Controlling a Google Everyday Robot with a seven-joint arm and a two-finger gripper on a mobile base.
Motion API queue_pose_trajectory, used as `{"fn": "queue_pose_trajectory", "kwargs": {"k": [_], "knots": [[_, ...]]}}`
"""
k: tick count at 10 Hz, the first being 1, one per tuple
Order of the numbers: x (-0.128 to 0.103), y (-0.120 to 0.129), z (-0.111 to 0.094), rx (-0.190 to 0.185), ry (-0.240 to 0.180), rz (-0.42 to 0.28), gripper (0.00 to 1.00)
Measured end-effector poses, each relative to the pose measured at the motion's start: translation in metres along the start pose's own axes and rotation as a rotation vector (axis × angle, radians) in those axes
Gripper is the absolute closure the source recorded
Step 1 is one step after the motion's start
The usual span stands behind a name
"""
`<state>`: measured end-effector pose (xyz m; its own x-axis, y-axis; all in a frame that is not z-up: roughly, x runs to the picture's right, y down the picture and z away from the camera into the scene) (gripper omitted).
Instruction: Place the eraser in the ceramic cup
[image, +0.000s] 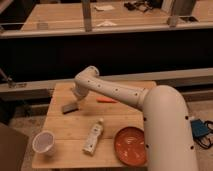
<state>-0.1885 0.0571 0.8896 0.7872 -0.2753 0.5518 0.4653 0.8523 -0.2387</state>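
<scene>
I am keeping my pincer (76, 99) right above the small flat dark grey eraser (70, 107) on the back left of the wooden table (67, 129), because it must be gripped before going to the pale round ceramic cup (44, 142), which is standing well apart at the front left corner, though I cannot tell if the pincer is wide or narrow.

The arm (127, 95) is smooth cream-white plastic, built of fat rounded tubes. A row of small dark dots (111, 88) runs along its long link. The shoulder housing (167, 130) is a big pale dome, the joint (89, 77) a rounded knuckle. Its pincer (75, 100) sits at the arm's far end, low over the desk (65, 125), on its left side.
</scene>
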Motion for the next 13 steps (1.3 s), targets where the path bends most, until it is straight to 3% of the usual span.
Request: {"fn": "queue_pose_trajectory", "kwargs": {"k": [13], "knots": [[-0.006,0.001,0.042,-0.040,-0.046,-0.003,0.20]]}}
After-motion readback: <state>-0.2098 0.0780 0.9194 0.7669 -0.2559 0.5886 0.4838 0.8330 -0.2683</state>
